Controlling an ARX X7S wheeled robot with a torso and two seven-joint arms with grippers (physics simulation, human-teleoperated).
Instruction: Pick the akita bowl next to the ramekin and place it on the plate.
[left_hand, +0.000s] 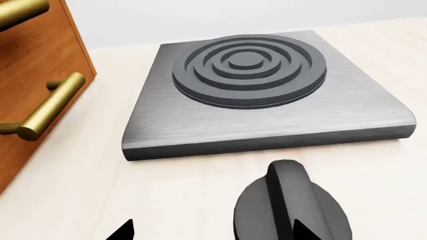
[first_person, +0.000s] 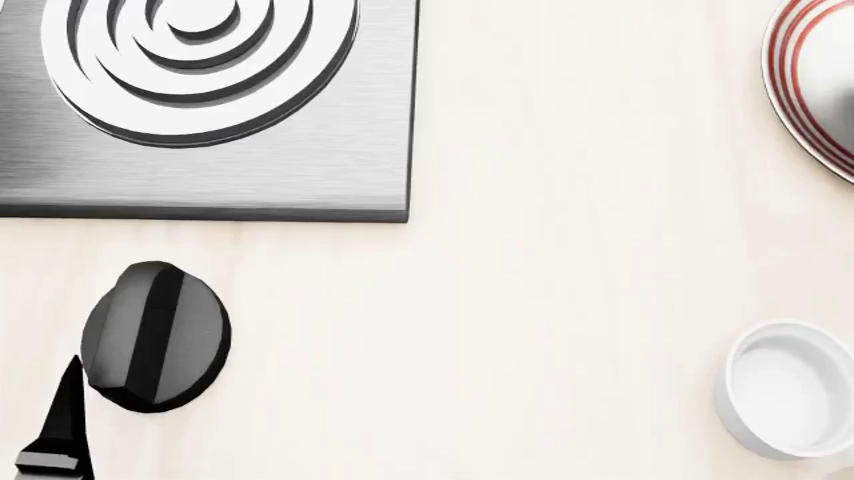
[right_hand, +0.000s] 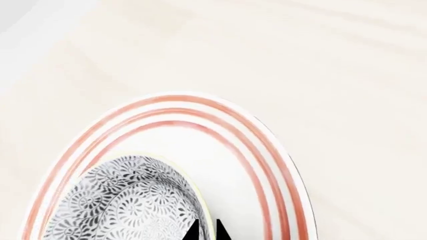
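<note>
Here, at the far left of my head view, one dark fingertip of my left gripper (first_person: 60, 425) pokes up from the bottom edge; I cannot tell whether its jaws are spread or pressed together. Just beside it sits a black round knob (first_person: 155, 336) with a raised ridge running nearly straight away from me. Beyond the knob lies a brushed grey stove plate (first_person: 320, 170) with a ringed burner (first_person: 200, 55). In my left wrist view, a wooden cabinet (left_hand: 40, 75) with brass handles (left_hand: 50, 105) stands beside that stove. Pale countertop (first_person: 561, 250) fills the middle. At the right edge, the white ramekin (first_person: 790, 388) stands upright, open side up. Farther back, the plate (first_person: 801, 90) with red rings is cut off by the frame. In my right wrist view, the akita bowl (right_hand: 127, 205) rests upright on the plate, mouth upward; being round, it shows no long axis. My right gripper (right_hand: 207, 231) shows two dark tips close together at the bowl's rim; whether they pinch it I cannot tell.
</note>
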